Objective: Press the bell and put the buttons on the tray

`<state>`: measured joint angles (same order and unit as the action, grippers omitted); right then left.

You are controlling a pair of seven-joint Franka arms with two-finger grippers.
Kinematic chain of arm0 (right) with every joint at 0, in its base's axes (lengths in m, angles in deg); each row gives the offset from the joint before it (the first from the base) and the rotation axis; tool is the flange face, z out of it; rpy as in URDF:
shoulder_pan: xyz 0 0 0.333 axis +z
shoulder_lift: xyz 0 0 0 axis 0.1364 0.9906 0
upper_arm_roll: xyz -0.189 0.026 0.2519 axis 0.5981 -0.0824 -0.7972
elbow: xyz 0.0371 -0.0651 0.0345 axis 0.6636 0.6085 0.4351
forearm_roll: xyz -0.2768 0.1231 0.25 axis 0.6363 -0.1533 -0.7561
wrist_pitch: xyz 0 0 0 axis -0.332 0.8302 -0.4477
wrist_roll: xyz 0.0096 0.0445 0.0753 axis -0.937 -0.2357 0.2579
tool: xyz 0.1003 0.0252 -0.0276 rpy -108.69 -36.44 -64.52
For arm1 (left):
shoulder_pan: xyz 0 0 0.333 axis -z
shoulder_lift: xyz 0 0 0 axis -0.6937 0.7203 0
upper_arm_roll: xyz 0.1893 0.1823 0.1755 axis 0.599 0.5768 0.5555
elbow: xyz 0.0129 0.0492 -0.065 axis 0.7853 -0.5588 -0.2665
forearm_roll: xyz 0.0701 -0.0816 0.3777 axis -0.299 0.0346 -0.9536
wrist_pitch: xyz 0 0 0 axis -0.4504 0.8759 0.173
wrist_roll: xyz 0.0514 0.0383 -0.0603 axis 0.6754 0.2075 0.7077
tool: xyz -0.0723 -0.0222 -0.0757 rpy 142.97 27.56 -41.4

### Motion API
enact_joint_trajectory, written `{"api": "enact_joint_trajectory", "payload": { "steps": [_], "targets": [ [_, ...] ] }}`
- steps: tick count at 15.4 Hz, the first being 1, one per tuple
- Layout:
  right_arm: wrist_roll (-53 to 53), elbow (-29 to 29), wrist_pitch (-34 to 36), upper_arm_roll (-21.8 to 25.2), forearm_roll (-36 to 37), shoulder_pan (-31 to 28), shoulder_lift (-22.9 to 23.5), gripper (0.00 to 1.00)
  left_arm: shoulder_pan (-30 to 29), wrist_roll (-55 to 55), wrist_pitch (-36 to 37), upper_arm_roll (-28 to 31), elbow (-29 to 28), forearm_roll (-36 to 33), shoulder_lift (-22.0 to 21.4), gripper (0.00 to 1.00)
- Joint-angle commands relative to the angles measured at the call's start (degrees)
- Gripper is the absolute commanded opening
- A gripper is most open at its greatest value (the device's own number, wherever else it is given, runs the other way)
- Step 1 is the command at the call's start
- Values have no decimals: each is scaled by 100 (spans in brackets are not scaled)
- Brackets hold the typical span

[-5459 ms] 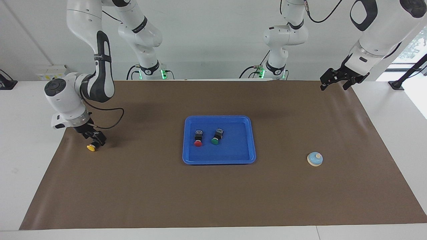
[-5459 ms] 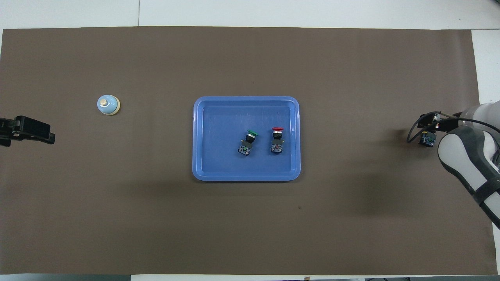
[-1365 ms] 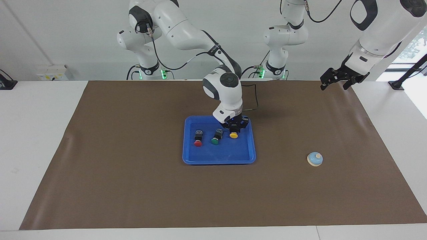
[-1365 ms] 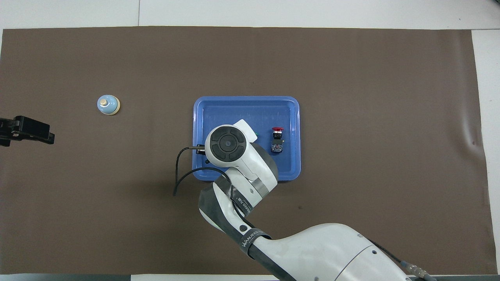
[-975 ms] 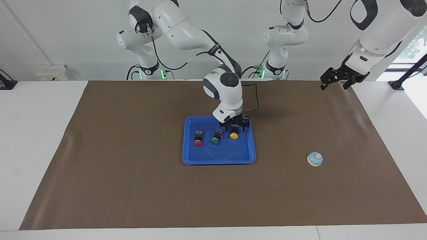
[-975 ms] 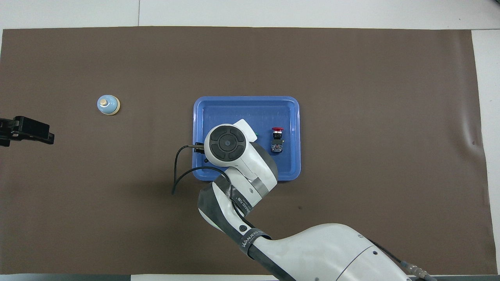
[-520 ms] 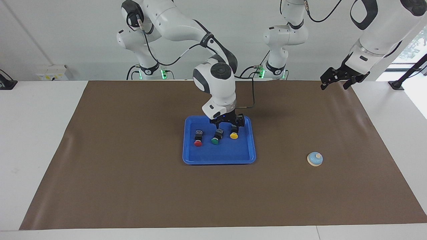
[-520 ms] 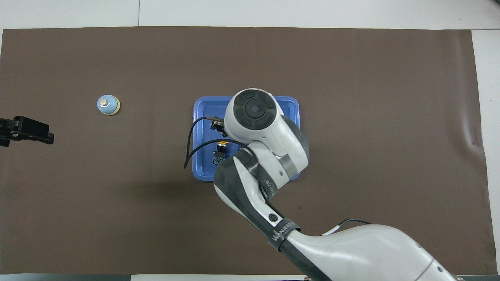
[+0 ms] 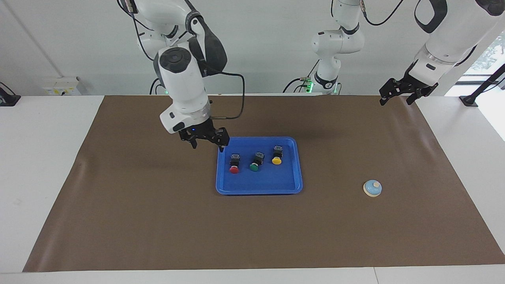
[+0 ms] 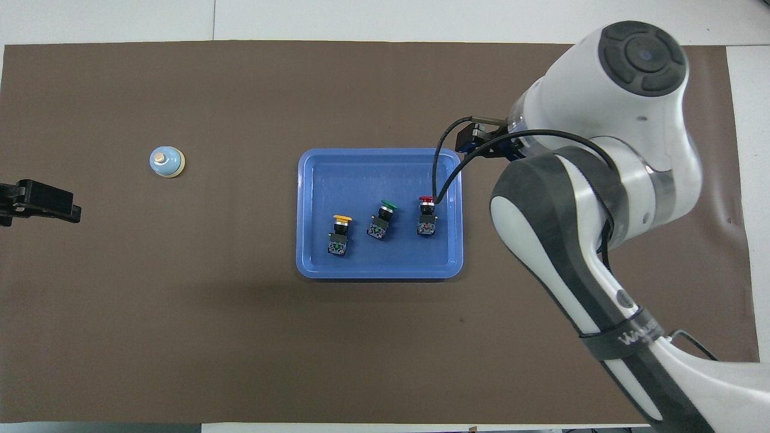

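The blue tray point(image 9: 276, 179) point(image 10: 379, 154) lies mid-mat with all three buttons lying in it in a row: red point(image 9: 234, 163) point(image 10: 426, 215), green point(image 9: 255, 161) point(image 10: 382, 220) and yellow point(image 9: 277, 155) point(image 10: 338, 234). My right gripper point(image 9: 207, 145) hangs open and empty above the mat, just off the tray's corner farther from the robots, toward the right arm's end. The light blue bell point(image 9: 373, 188) point(image 10: 166, 162) sits alone on the mat toward the left arm's end. My left gripper point(image 9: 396, 98) waits raised and open over the mat's edge, near that end.
A brown mat point(image 9: 158, 221) covers most of the white table point(image 9: 39, 157). The right arm's wrist and forearm point(image 10: 601, 180) hide part of the mat beside the tray in the overhead view.
The right gripper has let go of the yellow button, lifted off the tray and swung toward the right arm's end. The yellow button stays in the tray. The left arm has not moved.
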<state>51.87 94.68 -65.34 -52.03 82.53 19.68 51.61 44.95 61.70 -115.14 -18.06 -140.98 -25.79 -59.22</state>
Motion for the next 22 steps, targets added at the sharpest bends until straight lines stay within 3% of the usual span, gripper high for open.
{"api": "enact_joint_trajectory", "payload": {
  "steps": [1, 6, 15, 22],
  "targets": [
    [993, 120, 198, -75, -16, -497, -233, 100, -15, 50, 4, -2, -93, -37, -117, 100],
    [2032, 129, 856, -58, 1, -938, -646, 100, -6, 59, -5, -2, -93, -37, -117, 100],
    [2561, 322, 2210, -23, 405, -1298, -1665, 100, -6, 59, -5, -11, -93, -37, -117, 100],
    [2508, 516, 2142, -31, 335, -1395, -1789, 100, -6, 59, -5, -11, -93, -37, -117, 100]
  ]
}}
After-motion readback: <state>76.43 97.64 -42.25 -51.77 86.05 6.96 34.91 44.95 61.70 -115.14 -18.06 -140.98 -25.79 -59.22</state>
